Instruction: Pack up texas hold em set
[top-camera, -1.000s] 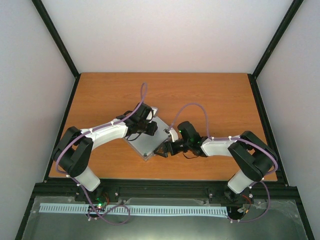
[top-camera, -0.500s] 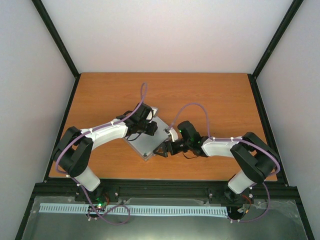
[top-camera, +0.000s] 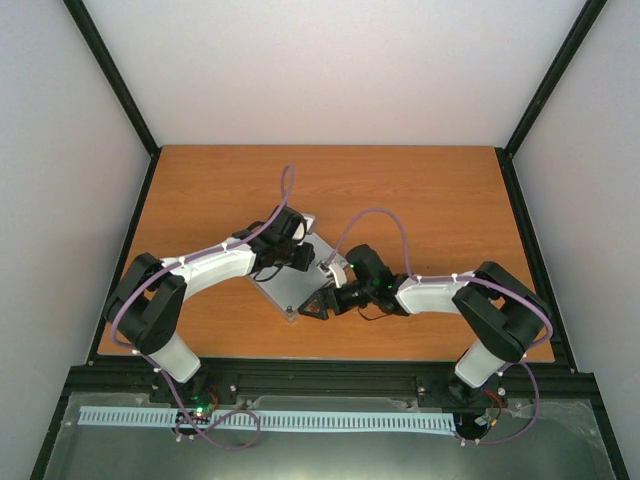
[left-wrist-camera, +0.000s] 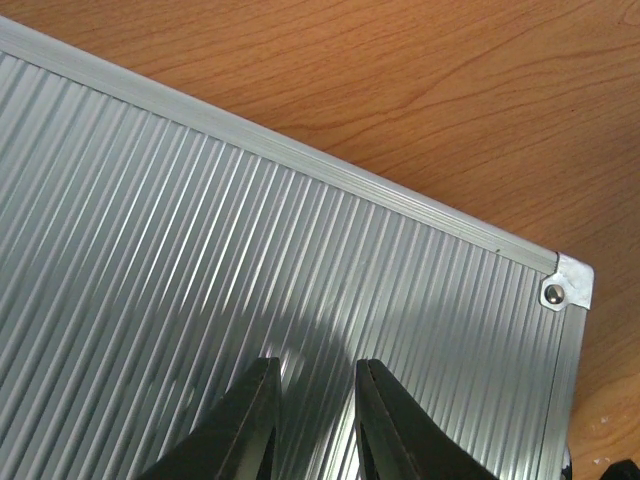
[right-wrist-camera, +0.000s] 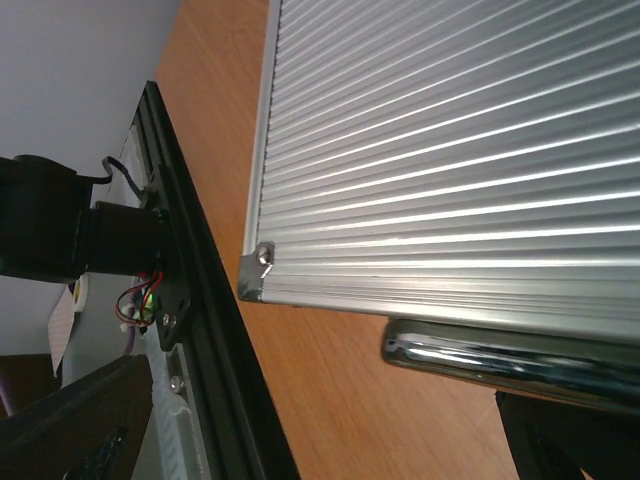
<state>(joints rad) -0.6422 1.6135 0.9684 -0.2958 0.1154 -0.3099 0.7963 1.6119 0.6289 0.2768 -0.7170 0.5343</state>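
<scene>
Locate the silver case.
In the top view, the silver case lies flat on the table, left of centre, under the left gripper, the right gripper at its near edge.

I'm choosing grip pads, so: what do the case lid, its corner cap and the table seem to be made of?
Case lid: apparently aluminium; a ribbed sheet with a satin sheen and bright streaks. Corner cap: shiny metal, fixed with a rivet. Table: wood or wood-look laminate, with smooth orange grain; which of the two is unclear.

Ribbed silver case (right-wrist-camera: 450, 150) lay on wooden table (right-wrist-camera: 330, 400), riveted corner (right-wrist-camera: 260, 262) toward black rail (right-wrist-camera: 190, 280). Chrome bar (right-wrist-camera: 500, 358) along case's edge. Right gripper (right-wrist-camera: 320, 440) fingers (right-wrist-camera: 70, 425) wide apart.
</scene>
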